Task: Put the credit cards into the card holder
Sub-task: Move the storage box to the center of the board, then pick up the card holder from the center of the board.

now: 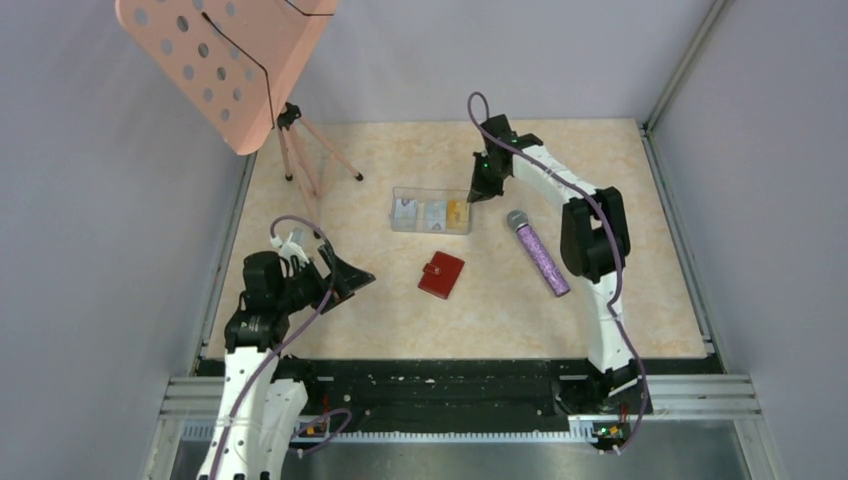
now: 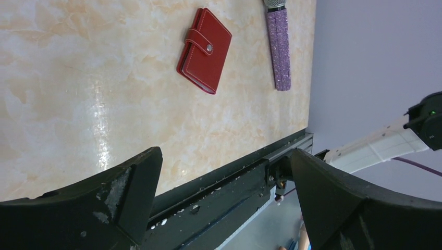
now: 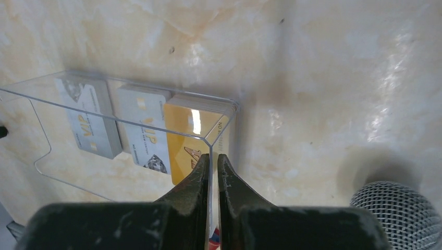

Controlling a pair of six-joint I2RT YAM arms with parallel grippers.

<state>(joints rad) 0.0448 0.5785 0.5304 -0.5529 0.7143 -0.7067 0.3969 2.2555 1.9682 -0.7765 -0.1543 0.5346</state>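
From above, my right arm rises from its base at the near right edge, bends at the elbow beside the purple microphone [image 1: 537, 252], and reaches back and to the left, with the wrist tipped down over the right end of the clear box [image 1: 431, 215]. That view does not show how the tips meet. My right wrist camera does: my right fingers [image 3: 213, 159] are pressed almost together, pinching the thin end wall of the box by its far right corner. It also shows the credit cards [image 3: 146, 130] standing in three side-by-side stacks inside the box, two pale blue-white and one yellow-orange. The yellow-orange stack is closest to my fingertips. The mesh head of the microphone lies at the lower right of that picture, apart from the box. My left arm is folded low at the near left corner of the table [image 1: 600, 180], below the pink music stand [image 1: 225, 65]. Its camera shows my left fingers [image 2: 224, 166] spread wide with nothing between them, hanging over the left part of the table. Only this view gives the red wallet [image 2: 204, 49] up close: it lies flat with its strap snapped shut, near the microphone's handle and not touching it.
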